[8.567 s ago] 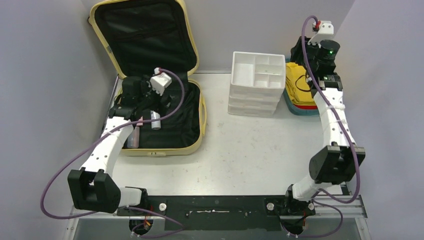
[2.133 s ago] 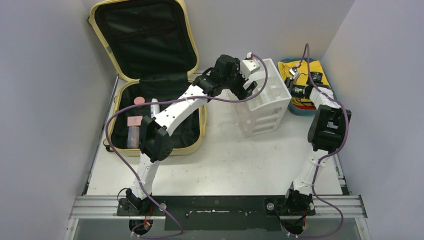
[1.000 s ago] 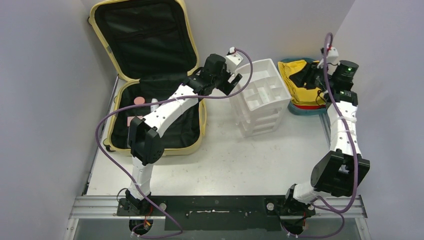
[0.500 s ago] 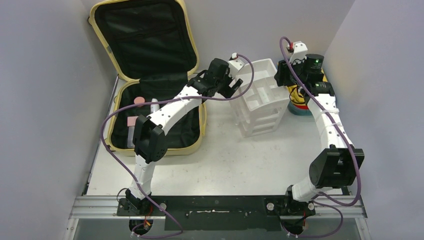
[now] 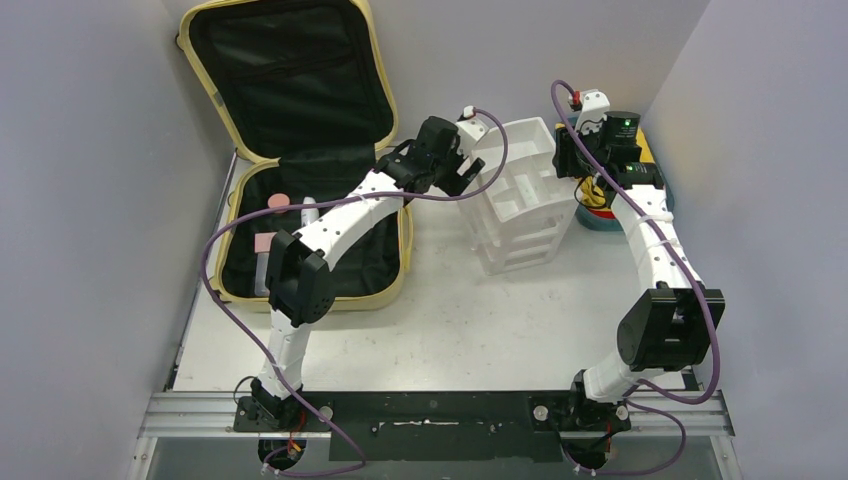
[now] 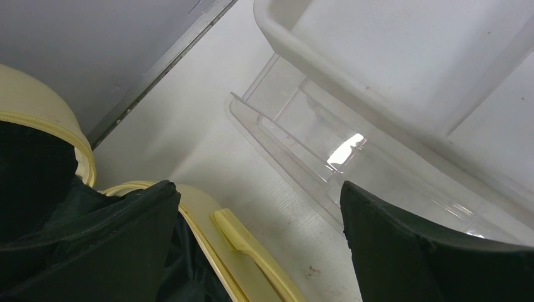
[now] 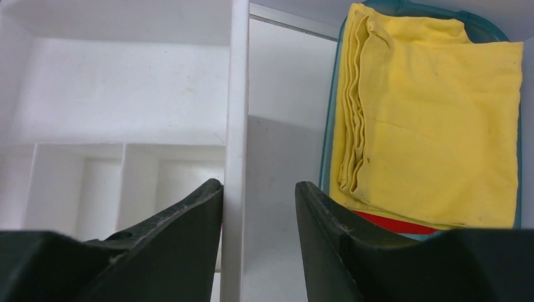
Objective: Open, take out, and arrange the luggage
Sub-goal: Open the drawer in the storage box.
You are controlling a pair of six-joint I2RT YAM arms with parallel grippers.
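The luggage (image 5: 290,80) lies open at the left, its lid leaning on the back wall, with small bottles and pink items (image 5: 268,242) in its black-lined base. My left gripper (image 5: 465,172) hangs open and holds nothing, between the luggage's right rim (image 6: 208,226) and the white drawer organizer (image 5: 520,190). In the left wrist view its fingers (image 6: 94,245) stand wide apart over the luggage's rim and a strip of table. My right gripper (image 7: 258,195) is open and straddles the organizer's right wall (image 7: 236,94). Its left finger (image 7: 182,226) touches the wall's inner face; the other stands off it.
The organizer stands skewed on the table, a clear drawer (image 6: 315,145) showing at its lower left. Just right of it sits a teal tray (image 5: 603,222) with a folded yellow cloth (image 7: 434,113). Walls close in the back and both sides.
Over the last second my right gripper swung left from above the yellow cloth to the organizer's right wall. The left gripper shifted slightly toward the organizer and stayed open.
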